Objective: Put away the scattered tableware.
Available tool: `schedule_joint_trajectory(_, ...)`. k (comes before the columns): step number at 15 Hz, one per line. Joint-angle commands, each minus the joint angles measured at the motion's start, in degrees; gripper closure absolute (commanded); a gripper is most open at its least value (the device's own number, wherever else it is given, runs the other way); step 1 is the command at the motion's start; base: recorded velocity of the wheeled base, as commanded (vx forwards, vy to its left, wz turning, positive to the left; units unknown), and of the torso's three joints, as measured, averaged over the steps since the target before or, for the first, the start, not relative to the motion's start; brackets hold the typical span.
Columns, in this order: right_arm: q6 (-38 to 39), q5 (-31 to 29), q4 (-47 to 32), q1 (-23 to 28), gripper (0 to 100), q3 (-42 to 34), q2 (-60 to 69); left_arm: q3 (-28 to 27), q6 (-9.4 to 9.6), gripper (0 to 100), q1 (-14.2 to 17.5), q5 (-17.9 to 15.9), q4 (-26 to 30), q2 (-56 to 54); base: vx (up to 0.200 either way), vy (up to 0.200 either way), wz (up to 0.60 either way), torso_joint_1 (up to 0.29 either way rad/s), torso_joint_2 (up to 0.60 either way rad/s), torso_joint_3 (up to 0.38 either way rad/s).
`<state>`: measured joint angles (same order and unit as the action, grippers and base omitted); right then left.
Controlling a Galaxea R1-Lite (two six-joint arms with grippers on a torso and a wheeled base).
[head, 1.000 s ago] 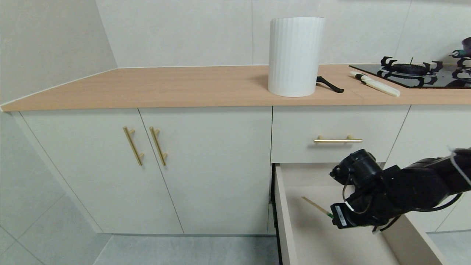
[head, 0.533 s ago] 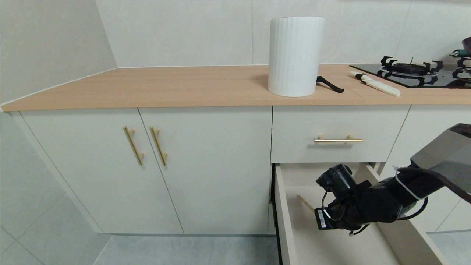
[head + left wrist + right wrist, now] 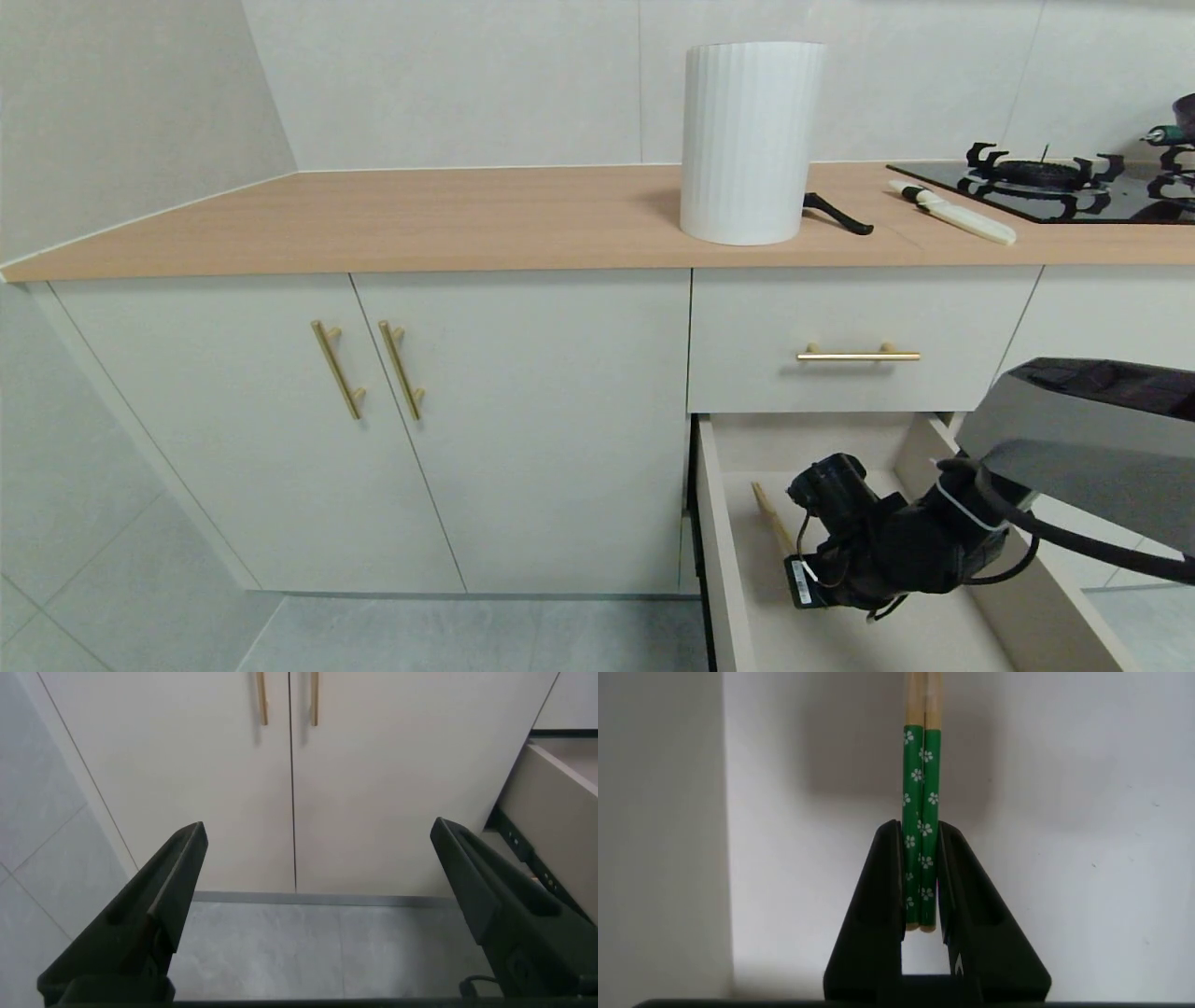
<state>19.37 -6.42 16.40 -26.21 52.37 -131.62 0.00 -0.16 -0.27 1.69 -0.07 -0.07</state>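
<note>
Green-ended chopsticks [image 3: 920, 812]: gripping them tight in right hand [image 3: 921, 833], lowering deeper and leftward into open drawer [image 3: 724, 560] versus a second ago, tips nearing floor. Closing in on release. Keeping left hand [image 3: 316, 833] wide, idle by cupboard doors [image 3: 392, 784]. Leaving knife [image 3: 952, 213] on tabletop [image 3: 420, 219].

We see a tall white ribbed canister [image 3: 752, 140] upright on the wooden desk [image 3: 420, 219], towards its right half; farther right, a black gas hob [image 3: 1046, 182] is set into the desk; pale wall tiles [image 3: 467, 84] rise behind; below the desk, two cupboard doors [image 3: 523, 429] stand shut, their gold bar handles [image 3: 337, 370] side by side; a shut drawer front [image 3: 840, 308] carries a horizontal gold handle [image 3: 857, 355]; grey floor tiles [image 3: 467, 635] lie beneath.
</note>
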Motion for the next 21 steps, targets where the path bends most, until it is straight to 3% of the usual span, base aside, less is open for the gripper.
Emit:
schedule_joint_trajectory(1,0.1,-0.1,1.6,-0.1,100,0.1,-2.5,0.0,-0.02,0,0.1,0.1,0.0,0.1,0.000,0.000,0.00,0.000,0.00,0.000)
schedule_joint_trajectory(7,0.1,-0.6,2.3,-0.2,100,0.6,-3.6,0.0,-0.02,0,0.0,0.1,0.0,0.1,0.000,0.000,0.00,0.000,0.00,0.000)
schedule_joint_trajectory(8,0.1,-1.0,2.3,-0.2,0,0.7,-3.6,0.0,-0.02,0,0.1,0.0,0.0,0.1,0.000,0.000,0.00,0.000,0.00,0.000)
schedule_joint_trajectory(15,0.2,-1.3,2.2,-0.2,0,0.3,-2.0,0.0,-0.02,0,0.0,0.1,0.0,0.1,0.000,0.000,0.00,0.000,0.00,0.000)
schedule_joint_trajectory(19,-0.7,-1.1,1.3,0.4,0,-3.7,13.3,0.0,-0.02,0,0.0,0.1,0.0,0.1,0.000,0.000,0.00,0.000,0.00,0.000)
schedule_joint_trajectory(21,-1.5,-0.8,-3.3,2.5,0,-3.9,23.8,0.0,-0.02,0,0.0,0.1,0.0,0.1,0.000,0.000,0.00,0.000,0.00,0.000)
